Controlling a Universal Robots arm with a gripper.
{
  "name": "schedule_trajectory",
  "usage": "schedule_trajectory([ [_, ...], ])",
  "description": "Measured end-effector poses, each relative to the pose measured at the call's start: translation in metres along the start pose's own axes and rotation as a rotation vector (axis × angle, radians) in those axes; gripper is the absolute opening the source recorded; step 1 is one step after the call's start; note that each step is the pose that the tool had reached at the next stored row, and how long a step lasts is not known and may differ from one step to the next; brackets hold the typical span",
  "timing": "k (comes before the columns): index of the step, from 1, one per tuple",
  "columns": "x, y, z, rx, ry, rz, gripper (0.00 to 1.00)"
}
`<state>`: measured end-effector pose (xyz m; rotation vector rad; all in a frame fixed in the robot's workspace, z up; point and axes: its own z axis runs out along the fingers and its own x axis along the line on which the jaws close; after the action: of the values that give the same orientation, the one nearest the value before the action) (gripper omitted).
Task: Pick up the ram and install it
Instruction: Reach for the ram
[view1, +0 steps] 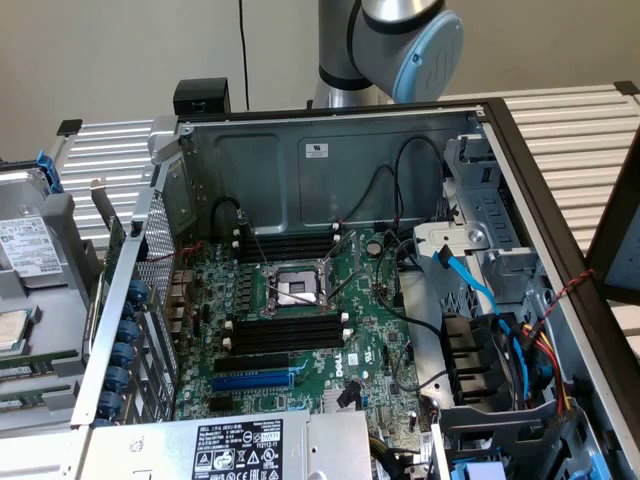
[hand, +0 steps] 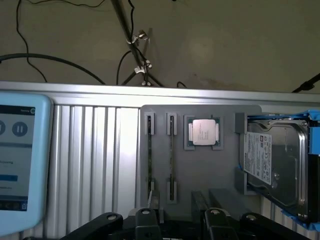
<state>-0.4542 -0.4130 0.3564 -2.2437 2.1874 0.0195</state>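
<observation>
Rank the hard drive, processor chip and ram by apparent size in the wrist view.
1. Hard drive.
2-3. Unranked: the ram, edge-on, looks longer; the processor chip looks wider.

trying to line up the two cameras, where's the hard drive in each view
Exterior view: the hard drive lies at the exterior view's far left edge, outside the computer case, white label up.
Wrist view: the hard drive sits on the grey tray, beside the CPU chip.
Shared landmark: the CPU chip, close to the drive in both views.
</observation>
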Motion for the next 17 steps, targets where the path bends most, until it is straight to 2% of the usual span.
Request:
schedule_trajectory([
  [7, 0.007, 0.0004, 0.0032, 0.0002, -0.0001, 0.0, 0.39],
  [17, 0.008, 0.0005, 0.0198, 0.0001, -0.0001, 0.0, 0.39],
])
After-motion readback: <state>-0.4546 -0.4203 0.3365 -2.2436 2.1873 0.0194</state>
